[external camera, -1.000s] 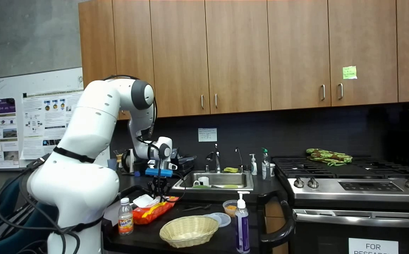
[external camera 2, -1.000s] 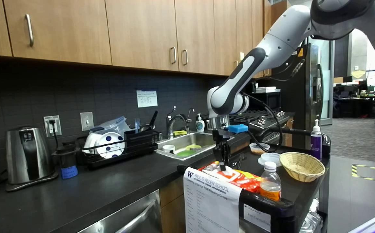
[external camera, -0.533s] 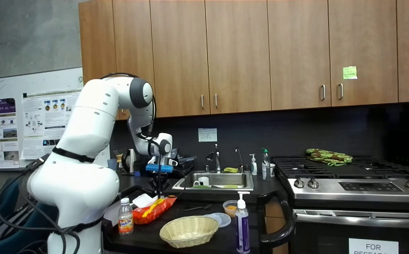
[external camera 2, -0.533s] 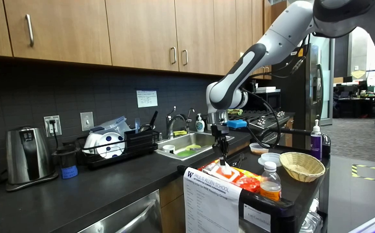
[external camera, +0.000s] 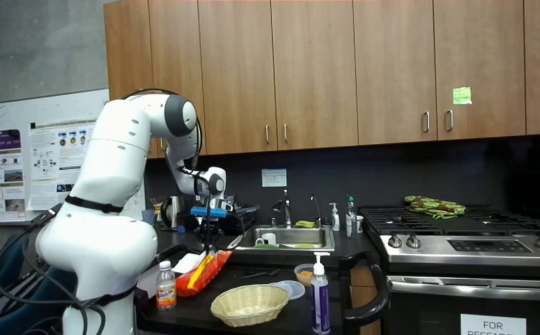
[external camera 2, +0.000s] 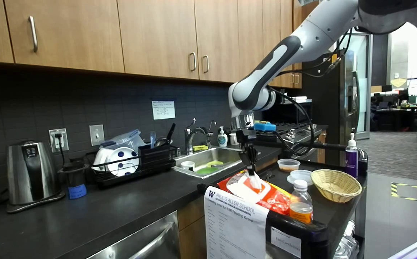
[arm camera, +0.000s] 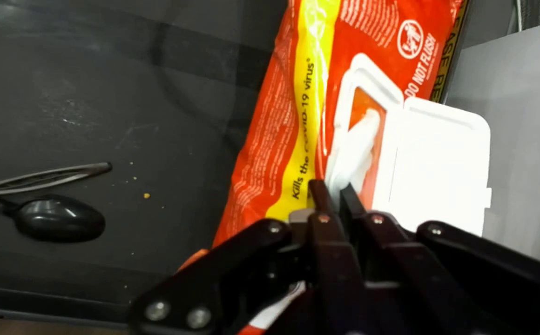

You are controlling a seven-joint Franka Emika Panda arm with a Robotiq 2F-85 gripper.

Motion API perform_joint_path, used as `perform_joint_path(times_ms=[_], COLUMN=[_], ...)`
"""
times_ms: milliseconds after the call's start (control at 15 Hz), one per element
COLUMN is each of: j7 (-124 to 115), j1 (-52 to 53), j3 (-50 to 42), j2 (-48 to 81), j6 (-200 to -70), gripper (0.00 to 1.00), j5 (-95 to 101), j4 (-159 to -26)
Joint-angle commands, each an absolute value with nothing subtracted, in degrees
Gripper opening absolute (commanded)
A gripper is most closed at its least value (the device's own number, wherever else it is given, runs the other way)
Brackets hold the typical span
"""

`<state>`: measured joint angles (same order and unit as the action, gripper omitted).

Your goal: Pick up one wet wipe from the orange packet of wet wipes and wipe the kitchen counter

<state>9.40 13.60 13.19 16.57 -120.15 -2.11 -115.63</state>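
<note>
The orange packet of wet wipes lies on the black cart top, its end nearest the sink tilted up; it also shows in an exterior view and the wrist view. Its white lid is flipped open. A white wet wipe sticks out of the opening, its lower part still inside the packet. My gripper is shut on the wipe's upper end, just above the opening; it also shows in an exterior view. The dark kitchen counter with its steel sink runs behind the cart.
A juice bottle stands close beside the packet. A wicker basket, a purple pump bottle, a round plastic lid, a food tub and a black spoon share the cart top. A dish rack stands beside the sink.
My gripper has risen from down at the packet's opening. The wipe now stretches between the fingertips and the opening, and the packet's sink-side end has lifted with it.
</note>
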Motion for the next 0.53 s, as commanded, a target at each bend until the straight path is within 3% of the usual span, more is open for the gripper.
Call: perform_joint_path(times_ms=[0, 133, 200, 267, 333, 400, 467], j7=[9.44, 9.5, 9.59, 9.67, 9.68, 9.82, 9.97], j1=[13.23, 13.24, 13.24, 13.33, 13.45, 13.44, 13.42], j3=[13.69, 13.76, 13.84, 13.85, 13.87, 13.97, 14.1], j2=[14.15, 14.41, 14.36, 14.32, 14.25, 14.27, 14.38], j6=[-117.55, -117.1, -116.96, -116.88, -117.17, -116.99, -116.99], gripper=[0.32, 0.36, 0.19, 0.47, 0.07, 0.08, 0.45], j5=[-2.9, -3.35, -3.59, -3.35, -3.05, -3.18, -3.37], j4=[-116.78, -116.85, -116.85, -116.91, -117.06, -117.03, -117.03])
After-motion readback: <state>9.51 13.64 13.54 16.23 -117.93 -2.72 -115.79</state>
